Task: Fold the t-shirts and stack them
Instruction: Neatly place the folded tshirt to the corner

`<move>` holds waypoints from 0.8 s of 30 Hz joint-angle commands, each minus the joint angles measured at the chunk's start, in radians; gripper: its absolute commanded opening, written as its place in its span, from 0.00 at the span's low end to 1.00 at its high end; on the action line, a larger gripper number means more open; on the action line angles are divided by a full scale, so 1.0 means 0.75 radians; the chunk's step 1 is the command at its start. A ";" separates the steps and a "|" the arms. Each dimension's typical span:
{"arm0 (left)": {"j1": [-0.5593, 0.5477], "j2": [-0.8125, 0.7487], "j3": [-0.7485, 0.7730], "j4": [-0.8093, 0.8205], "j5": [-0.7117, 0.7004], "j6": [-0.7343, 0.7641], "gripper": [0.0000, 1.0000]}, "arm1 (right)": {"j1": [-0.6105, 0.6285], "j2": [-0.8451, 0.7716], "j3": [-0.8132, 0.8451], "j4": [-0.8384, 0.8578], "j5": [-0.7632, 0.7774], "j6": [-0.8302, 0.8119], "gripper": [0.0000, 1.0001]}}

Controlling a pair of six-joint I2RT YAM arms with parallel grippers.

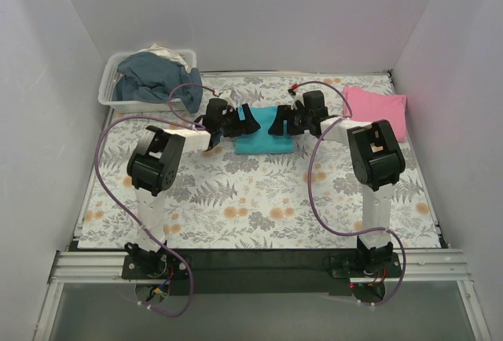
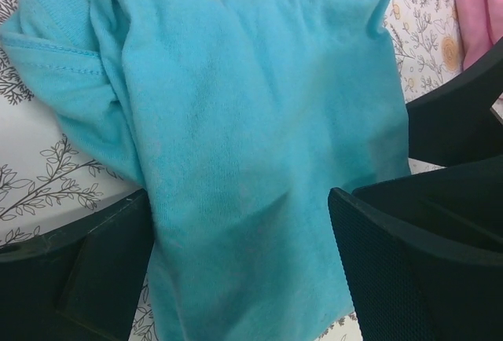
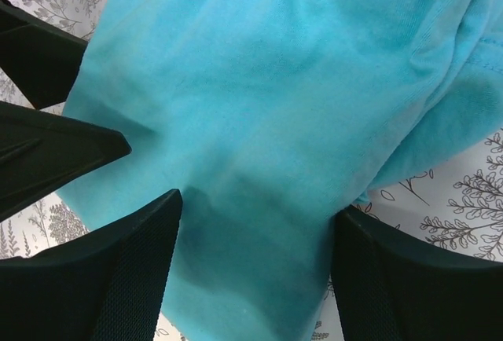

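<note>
The teal shirt (image 1: 263, 144) is seen at the middle of the table (image 1: 236, 199), gathered into a compact rectangle with a sleeve and hem bunched at one end. The pink shirt (image 1: 379, 109) lies folded at the far right, well apart from it. A bin (image 1: 104, 89) holding other clothes (image 1: 149, 78) stands at the far left.

Both arms are reached in over the teal shirt from either side. The left gripper (image 1: 245, 119) is set over its left part and the right gripper (image 1: 277, 121) over its right part, the two close together and facing one another. In each wrist view the fingers are spread wide, with teal cloth filling the gap between them; nothing is clamped. Whether the fingertips press on the cloth cannot be told.

The folding of the teal shirt is judged nearly or fully done, so the step in hand is taken to be the last tidy of the fold or the grasp before stacking. The stack itself is not yet made.

For the next move, the teal shirt would be grasped by the right gripper alone and lifted hanging from it, with the left gripper empty. It would then be carried right and laid squarely on the pink shirt.
</note>
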 commanded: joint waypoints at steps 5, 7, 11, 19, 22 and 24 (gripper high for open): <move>-0.028 -0.025 -0.024 -0.049 0.052 -0.004 0.78 | 0.079 0.105 0.075 -0.084 0.015 0.013 0.64; -0.030 -0.025 -0.024 -0.049 0.056 -0.004 0.78 | 0.088 0.118 0.089 -0.095 0.019 0.011 0.64; -0.032 -0.017 -0.020 -0.047 0.064 0.001 0.77 | 0.094 0.138 0.108 -0.111 0.031 0.008 0.55; -0.032 -0.050 -0.038 -0.043 0.060 0.003 0.77 | 0.096 0.159 0.130 -0.146 0.033 -0.010 0.03; -0.032 -0.103 -0.054 -0.061 0.052 0.005 0.77 | 0.094 0.138 0.134 -0.160 0.045 -0.051 0.01; -0.032 -0.146 -0.067 -0.090 0.023 0.023 0.78 | 0.086 0.110 0.138 -0.168 0.049 -0.079 0.01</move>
